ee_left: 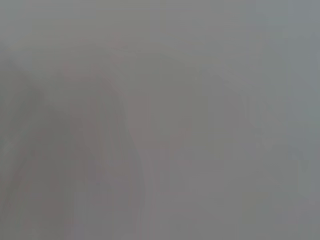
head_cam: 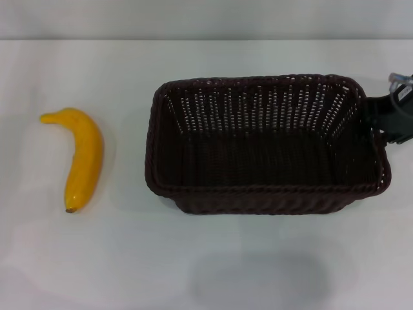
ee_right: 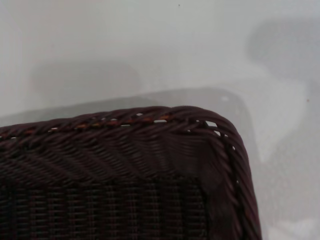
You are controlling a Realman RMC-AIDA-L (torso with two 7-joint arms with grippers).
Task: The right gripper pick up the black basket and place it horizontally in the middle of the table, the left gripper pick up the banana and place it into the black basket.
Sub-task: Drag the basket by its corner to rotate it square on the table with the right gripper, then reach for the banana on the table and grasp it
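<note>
The black basket stands on the white table, long side across the view, right of the middle; a shadow lies on the table nearer to me. My right gripper is at the basket's right end wall and is letting go of the rim. The right wrist view shows one braided corner of the basket on the table. The yellow banana lies on the table at the left, brown tip toward me, well apart from the basket. The left gripper is out of view; the left wrist view shows only blank grey.
The table's far edge runs across the top of the head view. Bare tabletop lies between the banana and the basket and along the front.
</note>
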